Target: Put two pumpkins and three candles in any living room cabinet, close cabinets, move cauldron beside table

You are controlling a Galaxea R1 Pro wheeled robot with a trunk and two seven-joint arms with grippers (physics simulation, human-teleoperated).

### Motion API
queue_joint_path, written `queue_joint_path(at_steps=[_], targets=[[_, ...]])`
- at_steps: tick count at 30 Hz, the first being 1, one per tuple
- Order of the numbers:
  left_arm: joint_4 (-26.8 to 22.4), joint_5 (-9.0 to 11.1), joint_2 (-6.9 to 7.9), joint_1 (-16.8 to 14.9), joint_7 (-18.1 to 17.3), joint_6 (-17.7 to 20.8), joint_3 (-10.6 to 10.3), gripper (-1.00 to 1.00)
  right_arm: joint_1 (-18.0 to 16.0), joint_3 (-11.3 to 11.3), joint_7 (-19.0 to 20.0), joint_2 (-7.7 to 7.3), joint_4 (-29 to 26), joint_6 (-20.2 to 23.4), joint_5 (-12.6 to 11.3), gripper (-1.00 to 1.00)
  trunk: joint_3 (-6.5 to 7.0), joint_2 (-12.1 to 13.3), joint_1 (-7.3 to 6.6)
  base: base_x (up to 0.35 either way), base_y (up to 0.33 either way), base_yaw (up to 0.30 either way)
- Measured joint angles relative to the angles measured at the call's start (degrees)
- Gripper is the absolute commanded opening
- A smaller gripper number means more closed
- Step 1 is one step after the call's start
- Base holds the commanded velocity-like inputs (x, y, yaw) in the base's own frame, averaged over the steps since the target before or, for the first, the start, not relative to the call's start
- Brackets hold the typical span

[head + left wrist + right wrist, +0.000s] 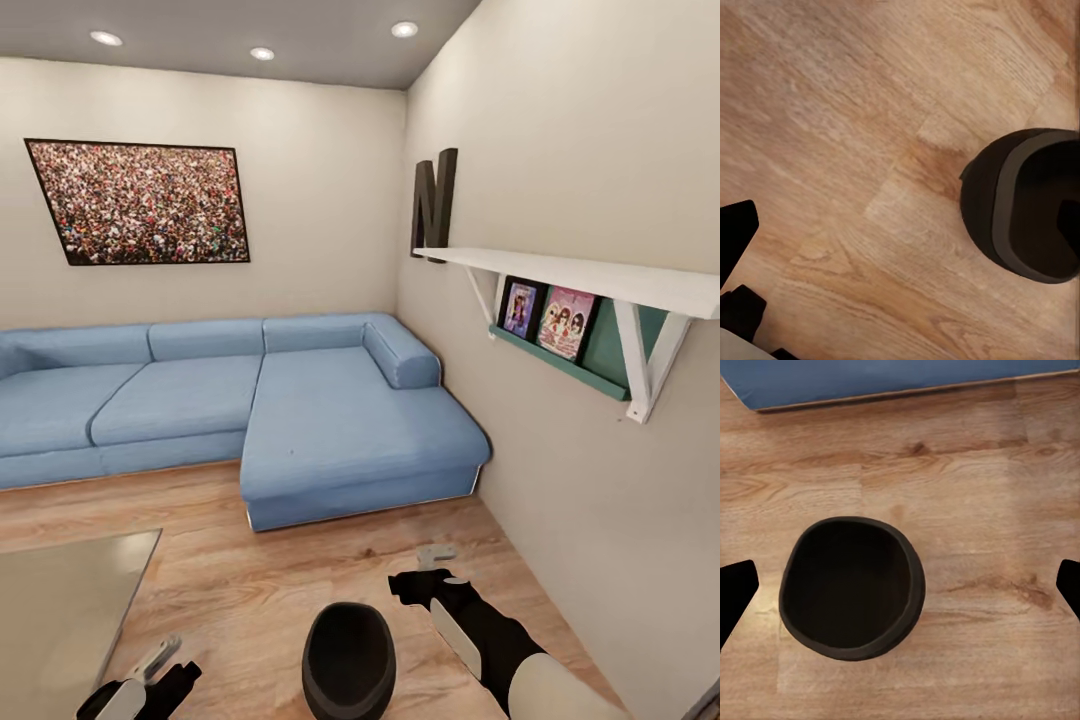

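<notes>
Head view: cauldron (348, 660) upright on the wood floor (270, 570), between both arms, near the glass bench (60, 600) corner; blue sofa (300, 420) beyond. Right wrist view looks straight into the cauldron (851, 589): empty. Right end effector (900, 585) released, fingers spread wide above it. Left end effector (150, 670): open or clenched, cannot tell.

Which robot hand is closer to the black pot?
The right gripper. It hovers just beside the cauldron on the wooden floor, with its fingers spread wide. The left gripper sits further off, near the glass table.
</notes>
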Motion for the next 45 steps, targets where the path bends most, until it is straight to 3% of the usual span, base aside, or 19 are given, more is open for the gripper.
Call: queue_joint_path(at_steps=[9, 20, 45], targets=[[-0.01, 0.02, 0.0, 0.01, 0.0, 0.0, 0.0, 1.0, -0.01, 0.0, -0.01, 0.01, 0.01, 0.0, 0.0, 1.0, 0.0, 0.0, 0.01, 0.266, 0.0, 0.207], [0.0, 0.03, 0.0, 0.0, 0.0, 0.0, 0.0, 1.0, 0.0, 0.0, 0.05, 0.0, 0.0, 0.01, 0.01, 1.0, 0.0, 0.0, 0.01, 0.121, 0.0, 0.034], [0.0, 0.05, 0.0, 0.0, 0.0, 0.0, 0.0, 1.0, 0.0, 0.0, 0.13, -0.23, -0.06, -0.04, 0.0, 1.0, 0.0, 0.0, 0.03, 0.043, 0.0, 0.139]])
